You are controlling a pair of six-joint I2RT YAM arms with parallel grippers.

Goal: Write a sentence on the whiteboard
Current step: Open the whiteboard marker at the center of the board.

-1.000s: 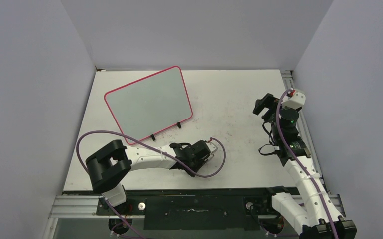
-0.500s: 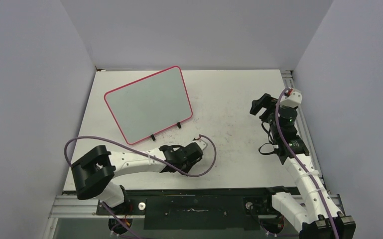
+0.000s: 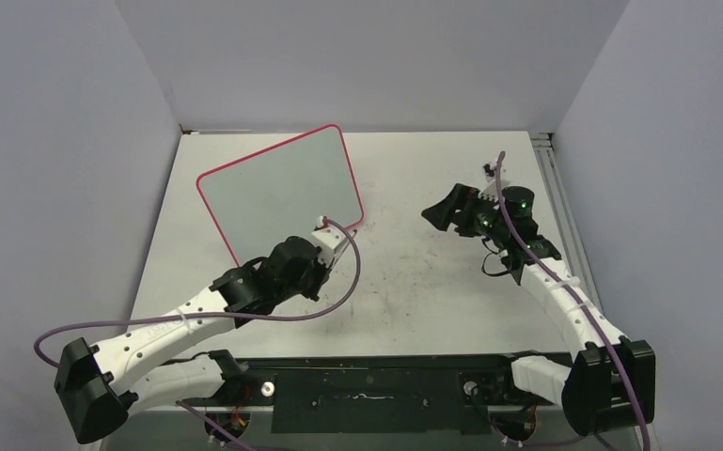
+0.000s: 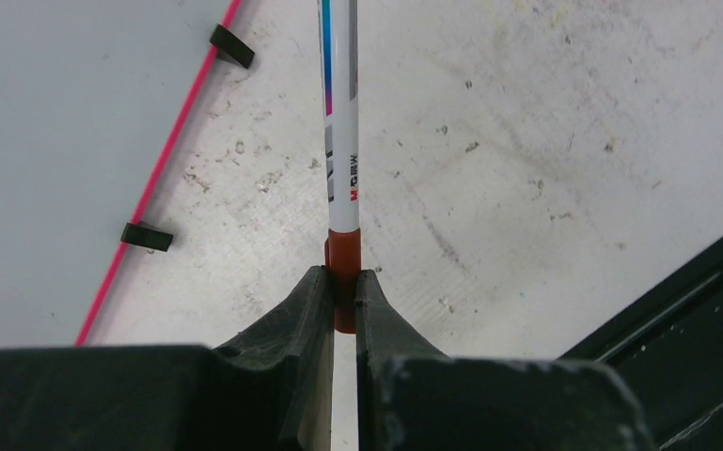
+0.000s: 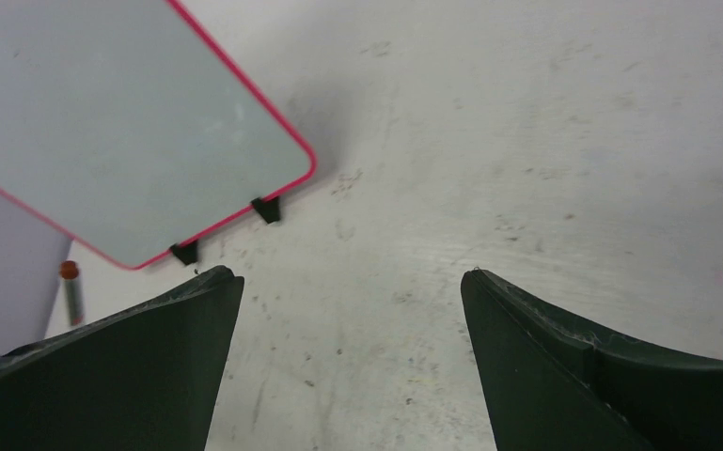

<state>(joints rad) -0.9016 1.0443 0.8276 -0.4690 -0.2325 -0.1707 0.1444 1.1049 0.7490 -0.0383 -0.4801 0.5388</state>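
The whiteboard (image 3: pixel 277 193), white-grey with a pink-red frame, stands tilted at the back left of the table; it also shows in the left wrist view (image 4: pixel 66 113) and the right wrist view (image 5: pixel 122 122). Its face is blank and no sentence shows. My left gripper (image 4: pixel 341 282) is shut on the orange end of a white marker (image 4: pixel 340 141), which reaches out over the tabletop just right of the board's black feet (image 4: pixel 146 237). In the top view the left gripper (image 3: pixel 306 272) sits at the board's near edge. My right gripper (image 5: pixel 350 272) is open and empty, above the table right of the board (image 3: pixel 437 212).
The scuffed white tabletop (image 3: pixel 432 301) lies between the arms. A black rail (image 3: pixel 367 376) runs along the table's front edge. A purple cable (image 3: pixel 350 272) loops beside the left wrist. Grey walls close in the left, back and right.
My left arm swung from the front centre back and left to the board's near edge. My right gripper moved left toward the table's middle and turned to face the board.
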